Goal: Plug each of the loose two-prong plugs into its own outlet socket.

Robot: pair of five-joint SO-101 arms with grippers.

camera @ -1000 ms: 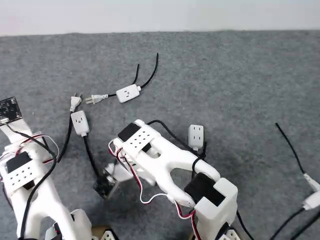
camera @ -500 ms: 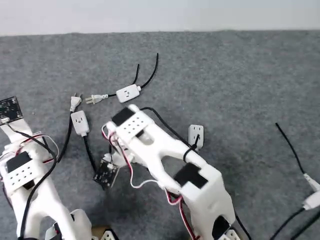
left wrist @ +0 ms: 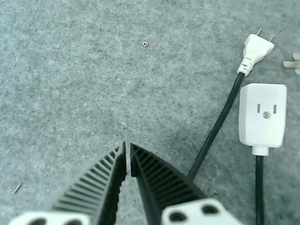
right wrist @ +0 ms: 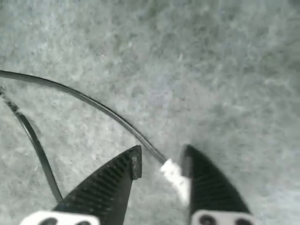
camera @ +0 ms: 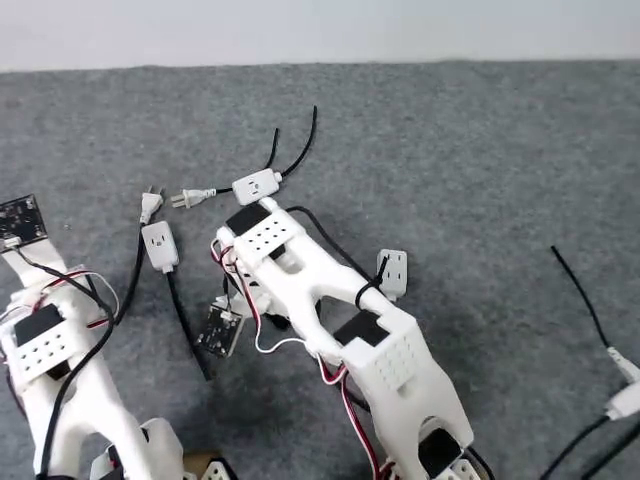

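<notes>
A white two-prong plug (left wrist: 255, 47) on a black cord (left wrist: 216, 131) lies just ahead of a white outlet socket (left wrist: 262, 119). From above, this plug (camera: 150, 205) and socket (camera: 160, 245) sit at the left. A second plug (camera: 188, 198) lies beside another socket (camera: 256, 185). A third socket (camera: 392, 272) is partly behind the right arm (camera: 300, 280). My left gripper (left wrist: 127, 150) is shut and empty, hovering over bare carpet beside the black cord. My right gripper (right wrist: 161, 159) is open low over the carpet. A small white cord end (right wrist: 172, 172) on a thin black wire lies between its fingers.
Grey carpet (camera: 470, 160) covers the table. More white plug pieces (camera: 625, 385) with black cords lie at the right edge. Two loose black wires (right wrist: 33, 136) cross the carpet near my right gripper. A tiny screw (left wrist: 145, 44) lies on the carpet.
The right arm has stretched out toward the far left, closer to the sockets, and its wrist has sunk to the carpet. The left arm and the plugs have stayed put.
</notes>
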